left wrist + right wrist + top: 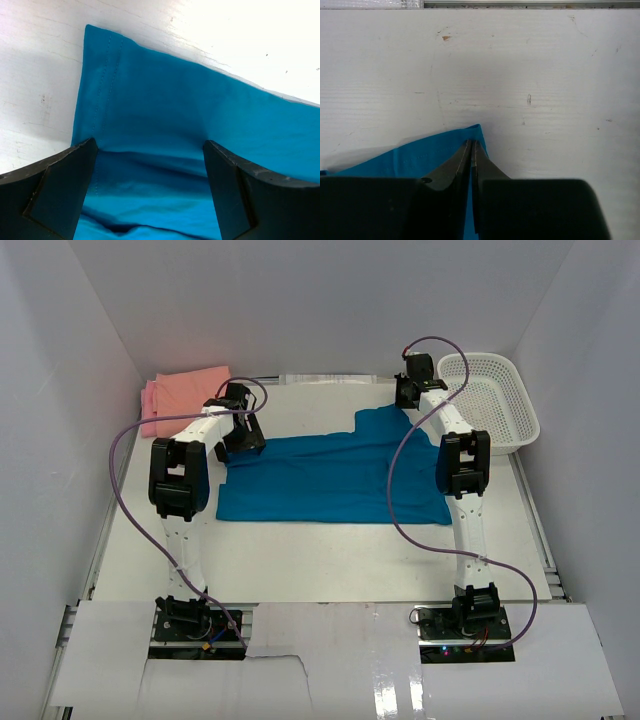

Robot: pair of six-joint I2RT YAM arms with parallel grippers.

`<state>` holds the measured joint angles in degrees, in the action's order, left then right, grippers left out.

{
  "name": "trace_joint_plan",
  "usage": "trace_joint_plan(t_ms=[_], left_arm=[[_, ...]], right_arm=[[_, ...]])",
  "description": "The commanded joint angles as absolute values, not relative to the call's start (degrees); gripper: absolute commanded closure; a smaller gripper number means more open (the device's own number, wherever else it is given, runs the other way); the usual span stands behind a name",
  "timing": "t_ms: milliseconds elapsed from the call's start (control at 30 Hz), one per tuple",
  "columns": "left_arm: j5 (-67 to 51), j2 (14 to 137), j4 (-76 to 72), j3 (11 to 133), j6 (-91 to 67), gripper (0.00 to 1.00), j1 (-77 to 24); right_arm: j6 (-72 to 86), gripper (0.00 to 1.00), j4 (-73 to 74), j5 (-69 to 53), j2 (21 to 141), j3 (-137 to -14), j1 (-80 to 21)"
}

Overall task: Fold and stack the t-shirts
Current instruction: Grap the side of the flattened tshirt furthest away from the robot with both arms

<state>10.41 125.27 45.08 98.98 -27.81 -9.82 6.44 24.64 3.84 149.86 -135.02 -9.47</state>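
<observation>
A teal-blue t-shirt (330,475) lies spread flat across the middle of the table. My left gripper (242,443) hovers low over its far left corner, open. In the left wrist view the wide-set fingers (60,195) straddle wrinkled teal cloth (160,115), and nothing is pinched between them. My right gripper (404,400) is down at the shirt's far right corner. There its jaws are shut on the teal shirt's corner (420,155), with a strip of blue showing between the closed fingertips (472,146). A folded salmon-orange t-shirt (195,388) rests on a pink one (150,412) at the back left.
A white plastic mesh basket (492,400) stands at the back right, close to the right arm. White walls close in the table on the left, right and back. Purple cables loop off both arms.
</observation>
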Motion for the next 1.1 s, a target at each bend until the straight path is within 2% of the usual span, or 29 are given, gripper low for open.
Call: trace_joint_plan(t_ms=[0,267,300,400,600,967,1067], left_arm=[[9.14,125.33,45.44,100.55,-27.42,0.02,-9.49],[8.79,125.51,45.35,100.63,-27.33,0.02,-9.32],[8.79,125.59,45.44,100.63,-27.42,0.02,-9.32],[8.79,125.6,45.35,100.63,-27.33,0.02,-9.32],[8.61,125.95,45.44,100.72,-27.25,0.02,-9.23],[8.26,126.21,45.44,100.81,-27.25,0.02,-9.05],[8.09,126.3,45.53,100.81,-27.25,0.02,-9.05]], right_arm=[[6.07,0.92,24.79,2.99,150.64,-137.11,-9.67],[5.71,0.92,22.59,2.63,148.98,-133.87,-9.76],[5.8,0.87,22.5,2.72,148.97,-133.86,-9.76],[5.89,0.45,23.55,2.9,149.85,-135.61,-9.76],[6.24,0.55,24.7,3.43,151.08,-137.81,-9.76],[6.33,0.56,25.66,3.6,152.49,-140.18,-9.67],[6.42,0.8,26.01,3.96,152.67,-140.62,-9.67]])
